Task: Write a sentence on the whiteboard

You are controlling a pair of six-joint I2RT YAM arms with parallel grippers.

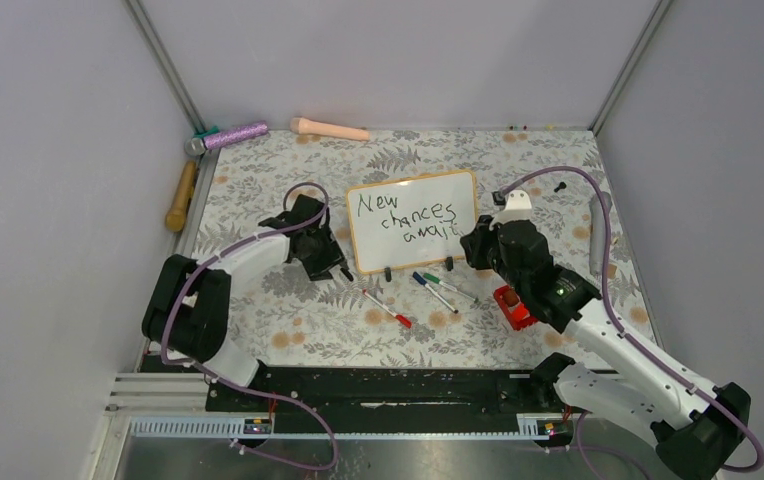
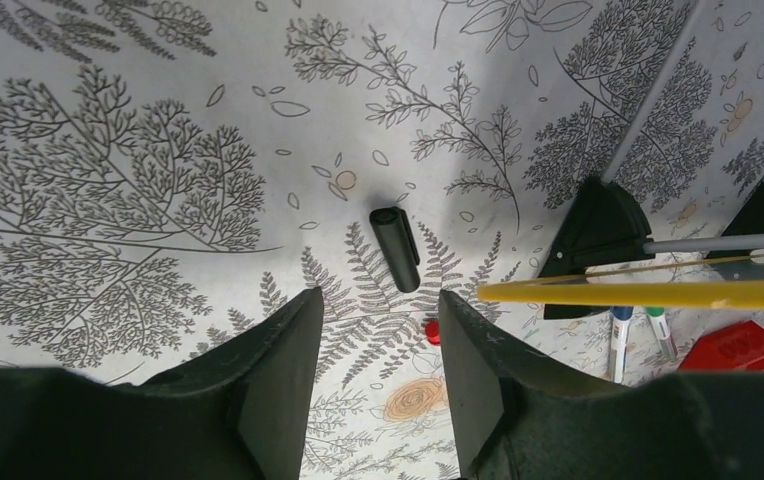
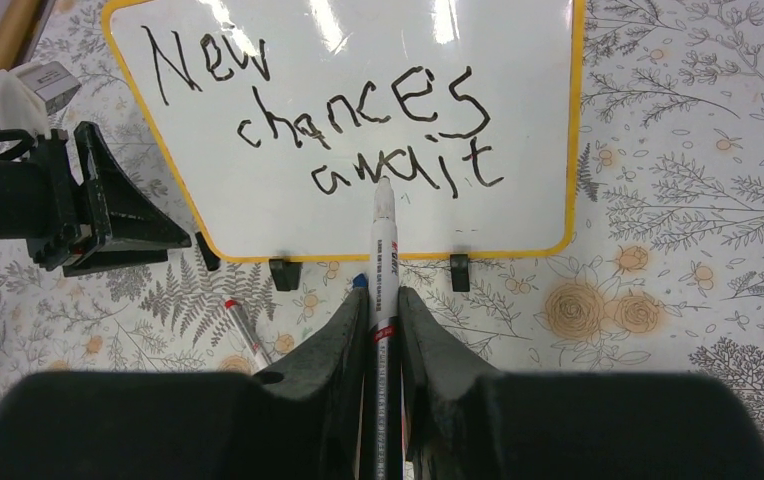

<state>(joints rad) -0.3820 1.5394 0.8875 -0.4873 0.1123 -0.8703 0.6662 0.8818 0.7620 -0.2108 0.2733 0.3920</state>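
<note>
The whiteboard (image 1: 458, 195) stands tilted on two black feet at the table's middle. The sentence (image 1: 405, 217) on it reads "New chances await" in three black lines, sharp in the right wrist view (image 3: 328, 120). My right gripper (image 3: 383, 300), in front of the board's right part (image 1: 478, 245), is shut on a white marker (image 3: 384, 240). The marker's tip lies over the board (image 3: 518, 100) just under "await". My left gripper (image 2: 378, 300) hovers left of the board (image 1: 333, 265), open and empty. A black marker cap (image 2: 396, 247) lies on the cloth ahead of it.
In front of the board lie a red pen (image 1: 388, 308), a blue pen (image 1: 434, 292) and a green pen (image 1: 450, 287). A red block (image 1: 511, 308) sits by the right arm. A purple roll (image 1: 235, 134), a peach roll (image 1: 330, 128) and a wooden handle (image 1: 181, 195) line the back left.
</note>
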